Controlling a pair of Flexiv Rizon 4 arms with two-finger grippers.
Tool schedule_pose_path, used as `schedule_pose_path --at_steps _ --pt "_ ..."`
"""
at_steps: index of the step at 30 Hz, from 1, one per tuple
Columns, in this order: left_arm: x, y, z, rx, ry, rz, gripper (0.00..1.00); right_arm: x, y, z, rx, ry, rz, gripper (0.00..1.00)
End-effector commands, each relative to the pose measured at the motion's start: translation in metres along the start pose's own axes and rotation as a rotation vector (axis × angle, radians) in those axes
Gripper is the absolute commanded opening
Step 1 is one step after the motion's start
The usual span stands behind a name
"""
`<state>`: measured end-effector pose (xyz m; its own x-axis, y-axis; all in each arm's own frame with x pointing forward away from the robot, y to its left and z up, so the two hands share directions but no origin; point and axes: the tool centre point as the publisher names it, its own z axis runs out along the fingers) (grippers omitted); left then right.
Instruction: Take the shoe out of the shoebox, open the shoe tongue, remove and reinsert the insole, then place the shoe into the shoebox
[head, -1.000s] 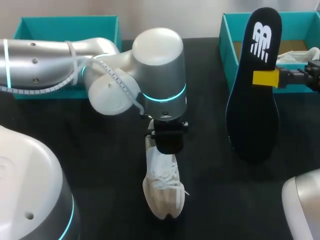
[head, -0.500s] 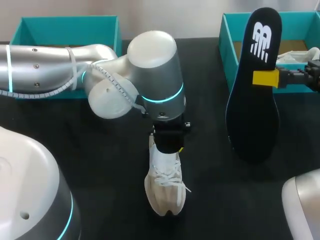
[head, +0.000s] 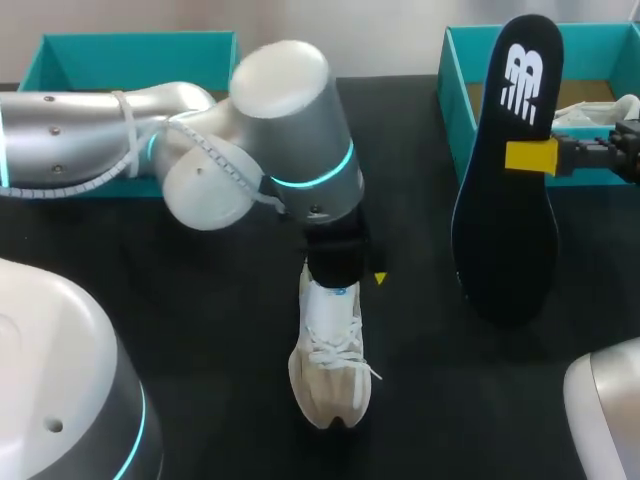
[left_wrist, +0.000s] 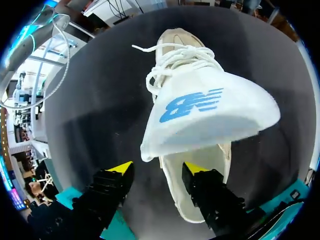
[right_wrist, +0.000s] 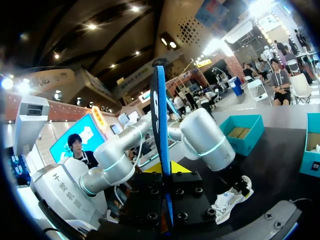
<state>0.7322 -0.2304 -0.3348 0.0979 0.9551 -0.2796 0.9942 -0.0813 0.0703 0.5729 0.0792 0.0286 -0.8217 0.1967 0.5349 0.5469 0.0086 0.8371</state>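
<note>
White shoe mid-table, insole out.
Shoe (head: 328, 370) stands on the black table (head: 200, 300), toe toward the near edge, tongue raised (logo showing). Left gripper (left_wrist: 156, 168) hangs over the heel, fingers spread: one tip above the opening, one outside the collar. Right gripper (head: 530, 157) clamps the dark insole (head: 510, 200) upright before the teal shoebox (head: 600, 60) at the far right corner.

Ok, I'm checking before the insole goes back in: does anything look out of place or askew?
The tongue stands pulled up from the shoe, by the open left gripper. The insole is outside the shoe, held upright in the right gripper. Both fit the task; nothing looks spilled or damaged.
</note>
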Motion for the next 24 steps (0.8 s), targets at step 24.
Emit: schedule_pose_path --at_steps 24 --pt "-0.003 0.042 -0.196 -0.247 -0.867 -0.047 1.00 -0.002 0.006 0.002 0.011 0.004 0.002 0.00"
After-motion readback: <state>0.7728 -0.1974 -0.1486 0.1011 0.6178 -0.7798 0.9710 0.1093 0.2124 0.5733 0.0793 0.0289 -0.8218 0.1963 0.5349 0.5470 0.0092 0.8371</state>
